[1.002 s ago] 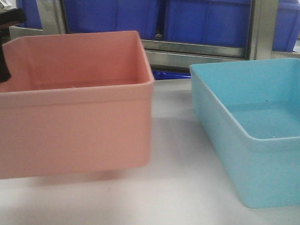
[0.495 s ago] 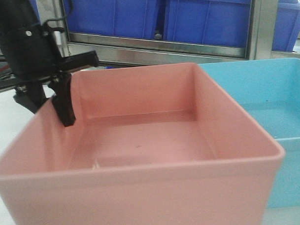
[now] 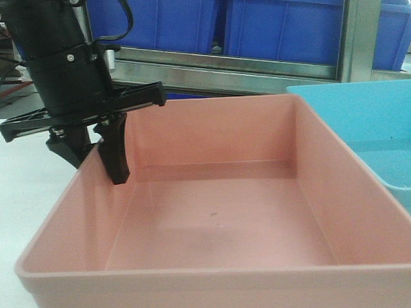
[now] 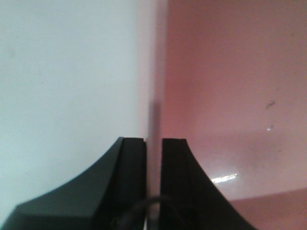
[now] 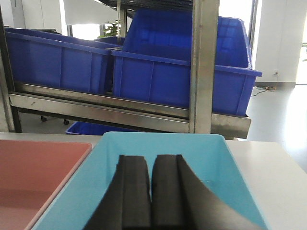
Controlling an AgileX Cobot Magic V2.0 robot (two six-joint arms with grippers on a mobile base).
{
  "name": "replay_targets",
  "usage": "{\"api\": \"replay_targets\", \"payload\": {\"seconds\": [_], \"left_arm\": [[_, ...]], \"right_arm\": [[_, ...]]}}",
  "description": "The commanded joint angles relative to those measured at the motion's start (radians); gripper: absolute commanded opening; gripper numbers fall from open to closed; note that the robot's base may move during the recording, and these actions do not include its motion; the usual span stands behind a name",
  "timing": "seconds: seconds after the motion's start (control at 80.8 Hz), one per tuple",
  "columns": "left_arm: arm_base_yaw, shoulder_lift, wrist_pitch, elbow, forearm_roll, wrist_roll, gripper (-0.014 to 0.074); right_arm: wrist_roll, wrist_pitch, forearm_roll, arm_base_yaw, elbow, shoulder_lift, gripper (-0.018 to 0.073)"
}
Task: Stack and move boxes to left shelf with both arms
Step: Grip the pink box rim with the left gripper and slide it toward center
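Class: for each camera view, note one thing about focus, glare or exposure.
Front view: the pink bin has a soft near rim. Left wrist view: all blurred close up, with a small glare streak on the pink plastic beside the left gripper. Right wrist view: right gripper blurred, dark blue crates sharp, window behind blown out.

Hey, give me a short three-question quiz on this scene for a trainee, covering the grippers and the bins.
1. True or false: the left gripper is clamped on a wall of the salmon pink plastic bin.
2. The ribbed plastic crates on the steel rack are: A red, B dark blue, C green.
3. Fill in: the right gripper hangs above the light sky blue plastic bin, holding ____.
Key: 1 true; 2 B; 3 nothing.
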Motion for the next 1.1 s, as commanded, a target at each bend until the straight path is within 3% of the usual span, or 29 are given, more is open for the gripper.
{"api": "replay_targets", "payload": {"seconds": [0.0,0.47,0.532,0.742,0.928,1.089], "left_arm": [[-0.007,-0.053,-0.03,-0.028,-0.04,-0.007,-0.0007],[-0.007,-0.053,-0.018,-0.028,-0.023,-0.007,-0.0003],[-0.007,-0.058,-0.013,-0.028,-0.023,-0.005,0.0036],[-0.007,-0.121,-0.014,-0.028,-0.022,-0.005,0.0369],[-0.007,-0.239,-0.019,-0.026,-0.005,0.003,0.0376],[-0.007,-0.386,-0.151,0.071,0.052,0.079,0.0376]], "right_arm": [[-0.007,-0.083,-0.001,-0.001,-0.023,-0.019,0.0049],[-0.007,-0.083,-0.001,-0.001,-0.023,-0.019,0.0049],[-0.007,-0.083,-0.001,-0.001,-0.023,-0.019,0.0049],[-0.007,-0.083,-0.001,-0.001,-0.023,-0.019,0.0049],[-0.007,-0.083,-0.001,-0.001,-0.023,-0.019,0.0049],[-0.007,-0.083,-0.001,-0.001,-0.023,-0.019,0.0049]]}}
